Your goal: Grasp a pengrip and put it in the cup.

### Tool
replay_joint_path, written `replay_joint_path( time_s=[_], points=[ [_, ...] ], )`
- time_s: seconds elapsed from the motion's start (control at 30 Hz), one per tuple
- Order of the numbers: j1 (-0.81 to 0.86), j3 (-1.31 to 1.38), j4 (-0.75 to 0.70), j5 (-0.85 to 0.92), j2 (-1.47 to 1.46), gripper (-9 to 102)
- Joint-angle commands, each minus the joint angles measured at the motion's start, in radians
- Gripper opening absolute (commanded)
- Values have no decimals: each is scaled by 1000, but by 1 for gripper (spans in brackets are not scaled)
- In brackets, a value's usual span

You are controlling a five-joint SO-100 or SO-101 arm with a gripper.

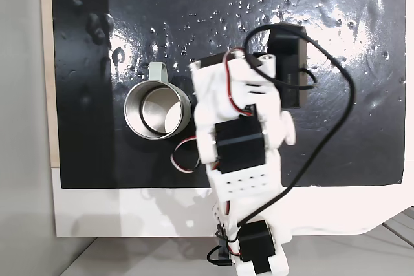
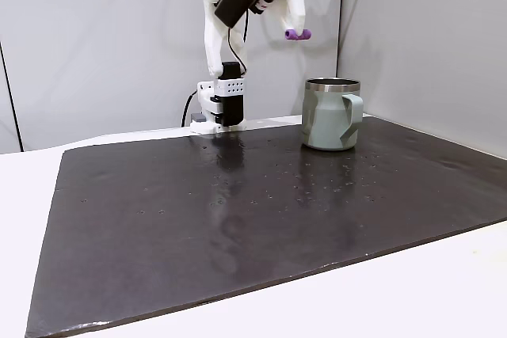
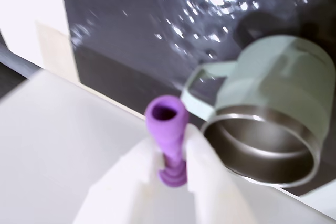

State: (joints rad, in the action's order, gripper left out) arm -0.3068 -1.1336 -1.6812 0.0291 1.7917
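Note:
The purple ribbed pengrip (image 3: 169,129) is pinched between my white fingers (image 3: 202,166), its flared open end sticking out past the tips. My gripper (image 3: 172,142) is shut on it. In a fixed view from the side, the gripper (image 2: 296,29) holds the pengrip (image 2: 298,35) high in the air, above and slightly left of the cup (image 2: 331,114). The sage-green cup (image 3: 283,82) with its steel inside lies just right of the pengrip in the wrist view. From above, the cup (image 1: 134,113) stands left of my arm (image 1: 239,140), handle (image 1: 158,71) pointing away.
A black mat (image 2: 238,211) covers most of the white table (image 2: 444,290). My arm's base (image 2: 222,104) stands at the mat's far edge. A grey wall panel (image 2: 428,37) rises behind the cup. A black cable (image 1: 336,114) loops beside the arm.

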Motion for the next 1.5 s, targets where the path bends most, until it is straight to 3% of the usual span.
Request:
replay_joint_path(
  time_s=[0.0,0.37,0.63,0.77,0.87,1.47],
  points=[
    [-132,-32,-8,8,52,0],
    [-428,-43,-8,2,38,0],
    [-430,-60,-9,11,44,2],
    [-430,-66,-9,11,57,24],
    [-430,-64,-9,11,57,34],
    [-430,-78,-9,20,71,33]
  ],
)
